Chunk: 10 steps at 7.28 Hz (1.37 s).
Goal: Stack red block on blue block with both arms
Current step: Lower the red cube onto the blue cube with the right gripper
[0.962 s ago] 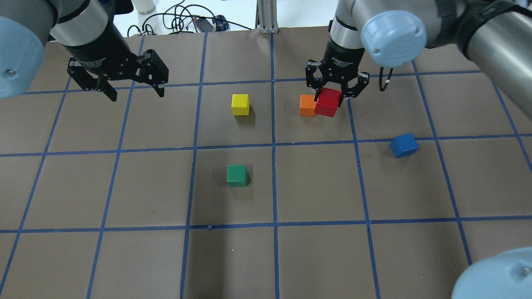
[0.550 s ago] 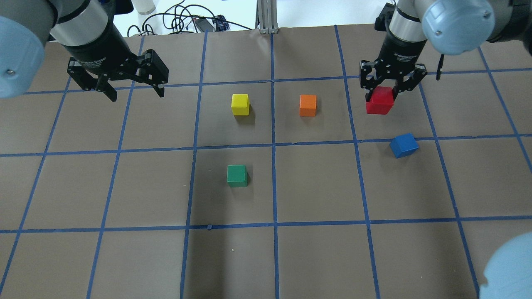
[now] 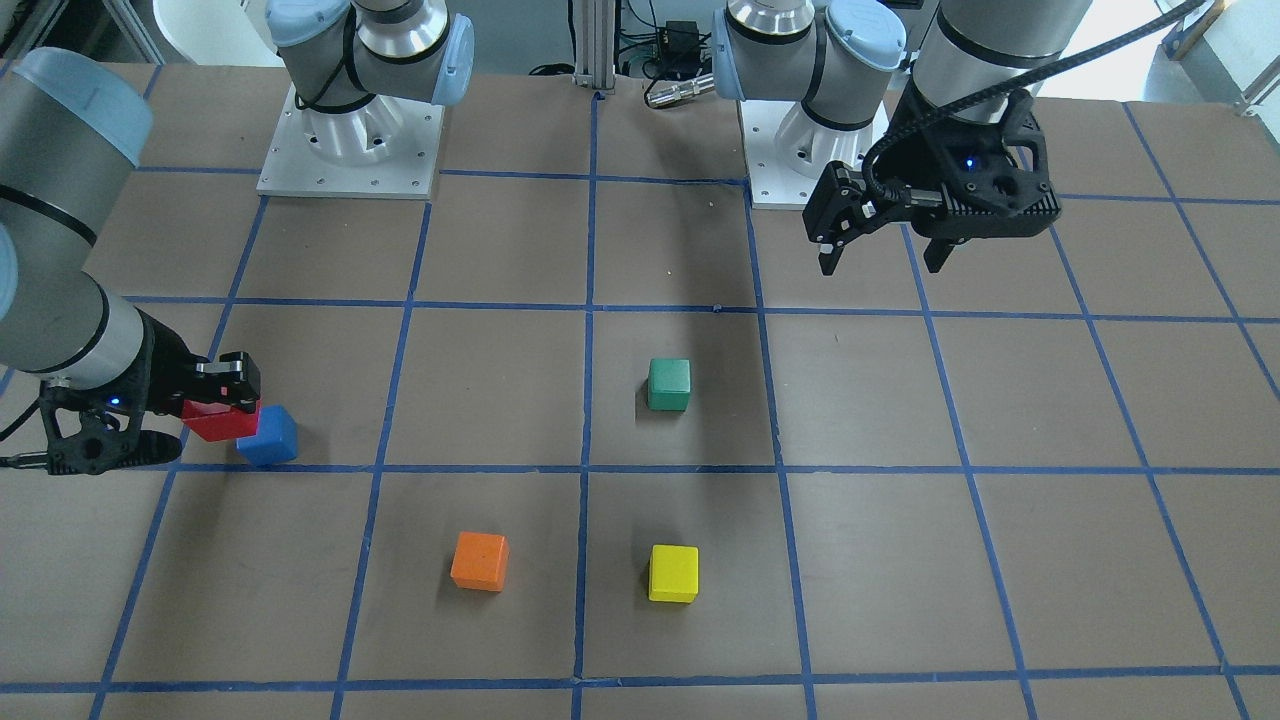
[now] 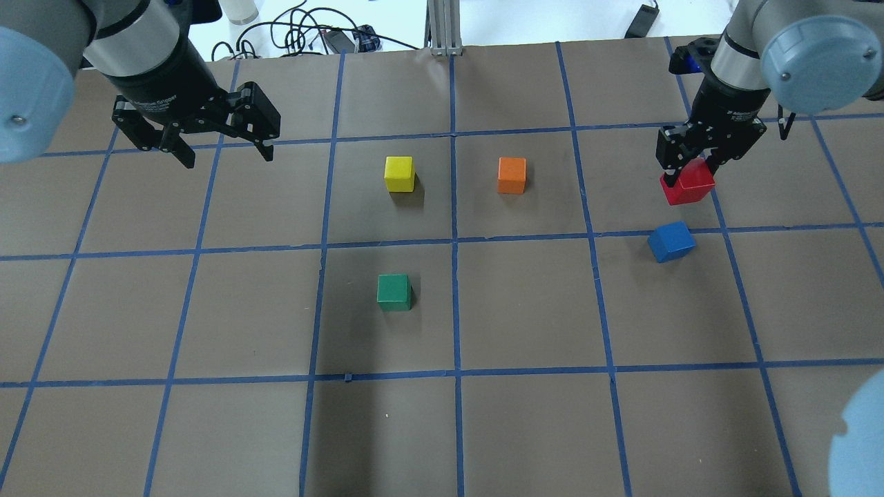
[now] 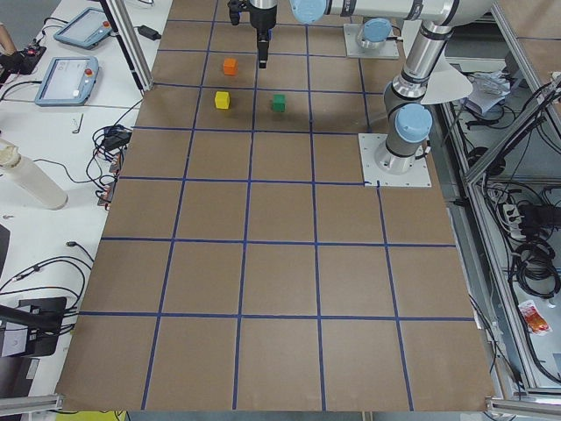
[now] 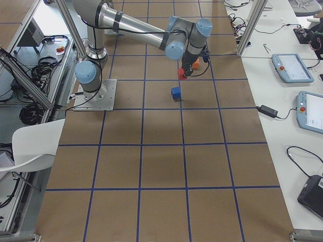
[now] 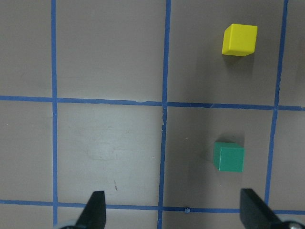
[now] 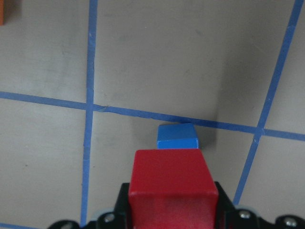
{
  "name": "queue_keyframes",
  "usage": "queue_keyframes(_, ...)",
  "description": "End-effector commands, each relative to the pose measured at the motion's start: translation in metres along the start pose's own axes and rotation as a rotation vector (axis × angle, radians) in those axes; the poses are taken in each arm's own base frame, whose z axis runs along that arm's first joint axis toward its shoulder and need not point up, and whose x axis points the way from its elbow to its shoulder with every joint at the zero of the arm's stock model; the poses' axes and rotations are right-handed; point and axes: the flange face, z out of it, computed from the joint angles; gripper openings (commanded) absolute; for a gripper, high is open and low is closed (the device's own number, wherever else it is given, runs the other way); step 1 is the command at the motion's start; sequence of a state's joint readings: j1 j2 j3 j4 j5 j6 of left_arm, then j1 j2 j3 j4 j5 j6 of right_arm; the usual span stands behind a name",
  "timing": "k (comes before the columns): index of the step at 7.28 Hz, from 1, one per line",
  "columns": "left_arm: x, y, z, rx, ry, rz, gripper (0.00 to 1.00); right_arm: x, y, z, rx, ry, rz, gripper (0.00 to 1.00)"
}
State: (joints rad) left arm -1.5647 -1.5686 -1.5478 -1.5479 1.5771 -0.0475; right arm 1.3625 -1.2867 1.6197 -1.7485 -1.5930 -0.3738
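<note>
My right gripper (image 4: 686,176) is shut on the red block (image 4: 688,185) and holds it in the air, a little beyond the blue block (image 4: 671,241), which lies on the table. In the right wrist view the red block (image 8: 172,187) fills the space between the jaws, with the blue block (image 8: 177,136) just past it. The front-facing view shows the red block (image 3: 220,422) beside the blue block (image 3: 269,436), with the right gripper (image 3: 213,400) on it. My left gripper (image 4: 224,153) hangs open and empty over the far left of the table; it also shows in the front-facing view (image 3: 885,255).
A yellow cube (image 4: 399,173) and an orange cube (image 4: 512,174) sit in the far middle squares. A green cube (image 4: 394,292) sits nearer the centre. Blue tape lines grid the brown table. Cables lie past the far edge (image 4: 304,34).
My right gripper has carried the red block rightward, away from the orange cube and towards the blue block. The left arm has not moved.
</note>
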Motion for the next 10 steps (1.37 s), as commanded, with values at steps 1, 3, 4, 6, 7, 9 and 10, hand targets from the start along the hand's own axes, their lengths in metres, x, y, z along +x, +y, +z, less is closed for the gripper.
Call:
queue_keyframes(1, -0.001, 0.0, 0.0, 0.001, 0.0, -0.002, 1.0, 0.005, 0.004, 0.035, 0.066, 0.037, -0.04, 0.0)
queue_keyframes(3, 0.0, 0.0, 0.0, 0.001, 0.0, -0.002, 1.0, 0.003, 0.012, 0.059, 0.045, 0.043, -0.04, 0.0)
queue_keyframes(4, -0.001, 0.0, 0.0, 0.001, 0.0, -0.003, 1.0, 0.003, 0.013, 0.061, 0.039, 0.042, -0.04, 0.0)
queue_keyframes(6, 0.0, 0.0, 0.0, -0.001, 0.0, -0.002, 1.0, 0.002, 0.015, 0.064, 0.021, 0.037, -0.039, 0.0)
queue_keyframes(7, -0.001, 0.0, 0.0, -0.001, 0.0, -0.002, 1.0, 0.002, 0.018, 0.071, 0.013, 0.033, -0.038, 0.0)
queue_keyframes(9, 0.0, 0.0, 0.0, -0.001, 0.0, 0.0, 1.0, 0.007, 0.02, 0.073, 0.01, 0.03, -0.027, 0.0)
queue_keyframes(10, 0.0, 0.0, 0.0, -0.001, 0.002, 0.0, 1.0, 0.007, 0.02, 0.074, 0.007, 0.029, -0.027, 0.0)
